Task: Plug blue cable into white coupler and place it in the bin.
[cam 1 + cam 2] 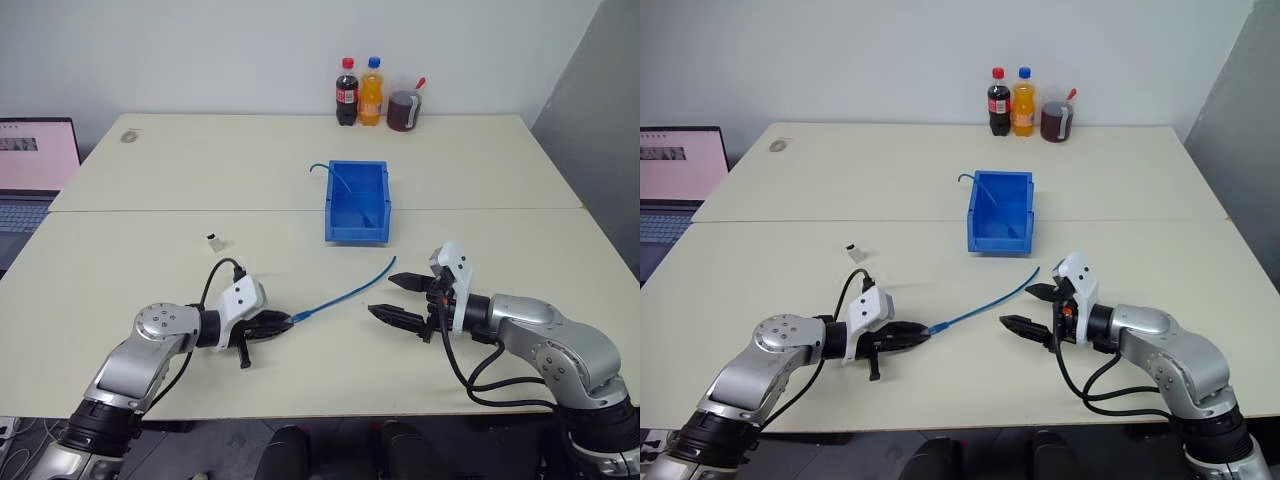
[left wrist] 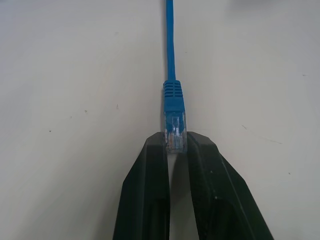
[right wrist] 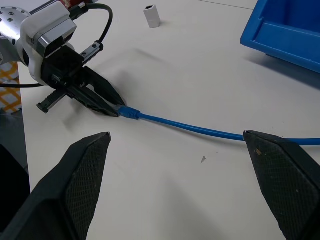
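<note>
Gripping the blue cable (image 1: pixel 340 297) by its clear plug, my left gripper (image 1: pixel 283 322) is pinched shut on it above the table (image 1: pixel 150 280); the right gripper (image 1: pixel 397 298) gapes wide, empty. Next I must fetch the white coupler (image 1: pixel 215 241), sitting well apart from the bin (image 1: pixel 357 203). No legible writing.

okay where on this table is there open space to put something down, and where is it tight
Bare patches: the near-left tabletop between the white coupler and the laptop; the far stretch between the bin and the bottles; the right side past the bin. Crowded: the near middle, where the blue cable runs between the left end effector and the right end effector.
</note>
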